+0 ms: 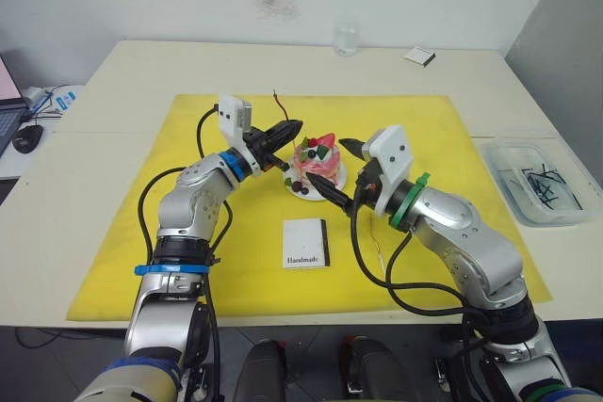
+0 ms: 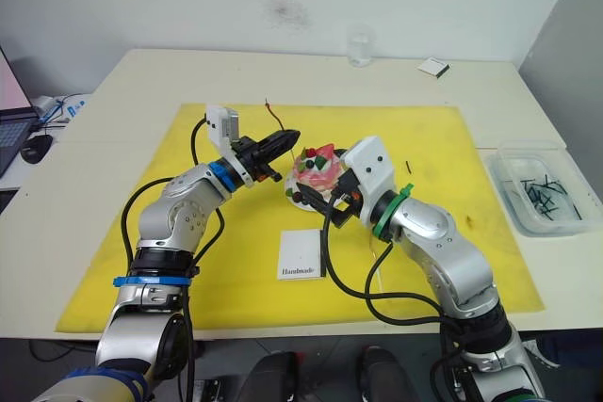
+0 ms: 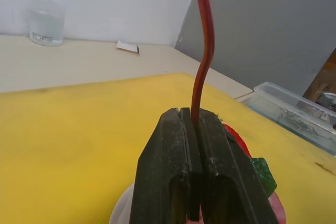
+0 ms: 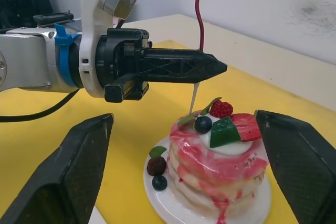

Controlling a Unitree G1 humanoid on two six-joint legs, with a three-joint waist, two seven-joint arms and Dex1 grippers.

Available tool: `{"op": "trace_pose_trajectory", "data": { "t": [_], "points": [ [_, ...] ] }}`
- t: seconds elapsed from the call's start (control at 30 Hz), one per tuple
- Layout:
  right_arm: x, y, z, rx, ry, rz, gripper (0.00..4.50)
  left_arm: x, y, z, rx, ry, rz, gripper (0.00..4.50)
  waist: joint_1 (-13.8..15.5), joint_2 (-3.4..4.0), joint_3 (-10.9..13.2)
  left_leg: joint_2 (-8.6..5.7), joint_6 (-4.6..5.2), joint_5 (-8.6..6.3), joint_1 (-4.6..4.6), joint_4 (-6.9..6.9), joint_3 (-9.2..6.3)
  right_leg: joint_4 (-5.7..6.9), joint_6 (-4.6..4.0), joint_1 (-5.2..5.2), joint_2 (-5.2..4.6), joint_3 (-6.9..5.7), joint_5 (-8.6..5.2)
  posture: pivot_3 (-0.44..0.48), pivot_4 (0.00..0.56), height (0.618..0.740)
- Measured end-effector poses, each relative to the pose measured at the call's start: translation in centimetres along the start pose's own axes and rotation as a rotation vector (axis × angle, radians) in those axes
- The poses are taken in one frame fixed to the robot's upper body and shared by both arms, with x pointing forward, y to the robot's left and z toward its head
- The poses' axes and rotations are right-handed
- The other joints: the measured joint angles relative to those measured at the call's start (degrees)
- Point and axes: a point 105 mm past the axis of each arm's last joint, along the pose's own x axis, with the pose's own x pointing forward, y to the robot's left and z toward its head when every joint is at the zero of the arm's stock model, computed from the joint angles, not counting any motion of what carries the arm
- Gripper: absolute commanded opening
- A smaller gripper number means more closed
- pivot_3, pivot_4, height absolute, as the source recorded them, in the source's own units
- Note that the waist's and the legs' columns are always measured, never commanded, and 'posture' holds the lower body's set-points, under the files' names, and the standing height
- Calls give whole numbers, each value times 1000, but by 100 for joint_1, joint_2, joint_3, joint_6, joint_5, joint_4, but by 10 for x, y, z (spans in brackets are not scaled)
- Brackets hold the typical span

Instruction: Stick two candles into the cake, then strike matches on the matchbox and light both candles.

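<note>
Left gripper [image 4: 212,68] pinching candle [image 4: 199,19] upright above cake [image 4: 218,153], frame centre; right gripper [image 4: 184,166] gaping open around cake. Lowering pale stem straight advised.

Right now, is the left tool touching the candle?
Touching. In the left wrist view the left tool is shut on the candle, which rises from between its fingers; the right wrist view shows the same grip.

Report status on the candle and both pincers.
Left pincer shut on thin wavy red candle, pale stem at the round pink cake. Right pincer open around cake. Nothing blocking.
</note>
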Motion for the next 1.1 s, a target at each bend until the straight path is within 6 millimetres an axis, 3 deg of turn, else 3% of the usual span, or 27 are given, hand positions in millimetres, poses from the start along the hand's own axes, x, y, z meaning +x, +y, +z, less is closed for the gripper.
{"op": "trace_pose_trajectory", "data": {
  "t": [1.1],
  "points": [
    [-2,-2,-4,11,15,-27,4491,4,-6,8,-1,3,-37,0,-3,0,0,0,0,0,0,2,0,3,0,0,0,1,0,0,150,740]
  ]
}}
